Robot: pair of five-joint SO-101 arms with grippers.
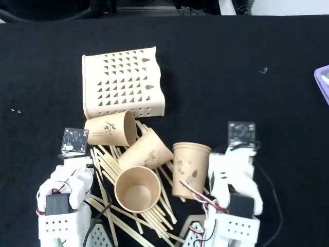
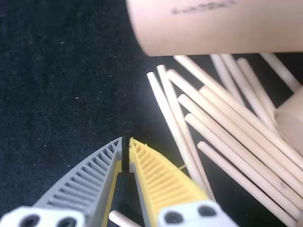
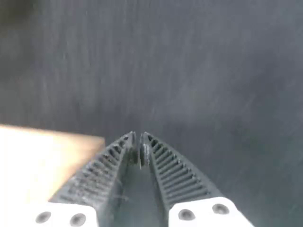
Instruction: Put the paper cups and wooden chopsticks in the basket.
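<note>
A beige perforated basket (image 1: 123, 85) lies at the back of the black table. In front of it are several tan paper cups: one on its side (image 1: 109, 128), another on its side (image 1: 146, 150), one with its mouth up (image 1: 136, 189), and one (image 1: 191, 167) beside the right arm. Wooden chopsticks (image 1: 154, 216) are strewn under and around them. My left gripper (image 2: 125, 142) is shut with nothing in it, just over the cloth beside the chopsticks (image 2: 227, 137) and near a cup (image 2: 213, 23). My right gripper (image 3: 138, 138) is shut and empty, with a cup's side (image 3: 42, 161) next to it.
The left arm (image 1: 64, 200) and right arm (image 1: 234, 190) sit at the front edge, either side of the pile. A purple object (image 1: 323, 80) pokes in at the right edge. Bare black cloth (image 1: 247, 77) stretches behind and right of the basket.
</note>
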